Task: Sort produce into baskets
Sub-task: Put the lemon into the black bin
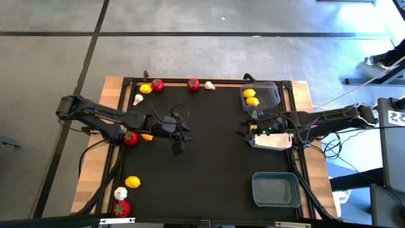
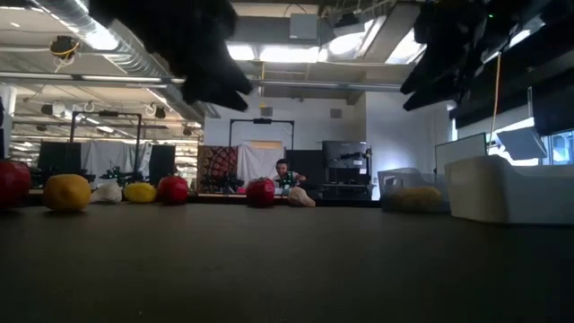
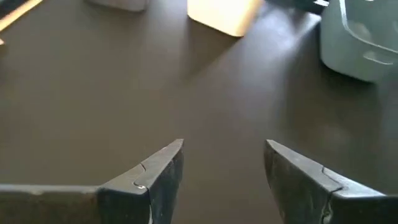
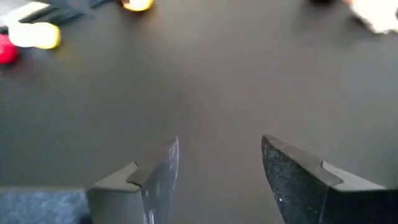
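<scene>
Hovering between picks, by my read: both arms sit over bare mat with nothing in hand. Left gripper (image 3: 224, 163) has its fingers parted, a clear gap, only dark table (image 1: 209, 158) between them. Right gripper (image 4: 219, 160) is the same, fingers apart and empty.

Sorting looks barely started. Two lemons (image 1: 251, 97) lie in the dark grey basket (image 1: 271, 94), just beyond the right fingers. The white basket (image 1: 273, 140) is beside those fingers on their other side; its contents I can't tell. The blue-grey basket (image 1: 276, 189) looks empty.

Loose produce is all on the left arm's side: a red fruit (image 1: 130, 137) and a lemon (image 1: 147, 136) behind its fingers near the wrist, a row along the far edge (image 1: 192, 83), and a cluster by the near corner (image 1: 132, 182).

Next move likely calls for the left arm to pull back, drop over the red fruit and close.
</scene>
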Controlling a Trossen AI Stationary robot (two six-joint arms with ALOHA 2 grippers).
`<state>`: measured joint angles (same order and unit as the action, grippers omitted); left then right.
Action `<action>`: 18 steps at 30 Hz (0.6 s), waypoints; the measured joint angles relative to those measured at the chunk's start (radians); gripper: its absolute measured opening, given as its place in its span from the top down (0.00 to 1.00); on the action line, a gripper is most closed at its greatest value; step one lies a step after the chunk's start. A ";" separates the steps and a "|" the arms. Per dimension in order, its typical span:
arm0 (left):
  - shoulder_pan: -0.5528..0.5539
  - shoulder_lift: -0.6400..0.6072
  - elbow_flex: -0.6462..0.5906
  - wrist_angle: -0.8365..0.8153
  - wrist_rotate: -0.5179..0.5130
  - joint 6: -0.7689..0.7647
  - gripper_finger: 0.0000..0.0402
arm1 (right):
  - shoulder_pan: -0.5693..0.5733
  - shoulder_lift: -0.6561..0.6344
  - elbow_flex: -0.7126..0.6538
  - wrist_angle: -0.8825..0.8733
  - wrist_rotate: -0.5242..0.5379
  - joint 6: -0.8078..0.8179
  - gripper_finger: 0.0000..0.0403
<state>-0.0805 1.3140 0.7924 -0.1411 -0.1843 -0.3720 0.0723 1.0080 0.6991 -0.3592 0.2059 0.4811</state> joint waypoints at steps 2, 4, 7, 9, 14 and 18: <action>-0.011 -0.049 -0.001 -0.081 0.001 -0.006 0.47 | 0.000 0.021 0.000 0.024 -0.044 -0.012 0.43; -0.019 -0.103 0.000 -0.142 0.001 -0.018 0.47 | 0.000 0.044 0.000 0.034 -0.071 -0.015 0.43; -0.028 -0.185 0.001 -0.239 0.001 -0.035 0.47 | 0.000 0.083 0.000 0.037 -0.095 -0.015 0.43; -0.031 -0.228 0.000 -0.328 0.001 -0.050 0.47 | 0.000 0.114 0.000 0.054 -0.109 -0.015 0.43; -0.026 -0.281 0.051 -0.558 -0.010 -0.092 0.47 | 0.000 0.180 -0.001 0.066 -0.121 -0.023 0.43; -0.022 -0.266 0.106 -0.717 -0.019 -0.067 0.47 | 0.000 0.218 -0.001 0.072 -0.121 -0.044 0.43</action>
<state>-0.1020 1.0481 0.8984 -0.8585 -0.2035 -0.4394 0.0723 1.2263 0.6983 -0.2870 0.0853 0.4370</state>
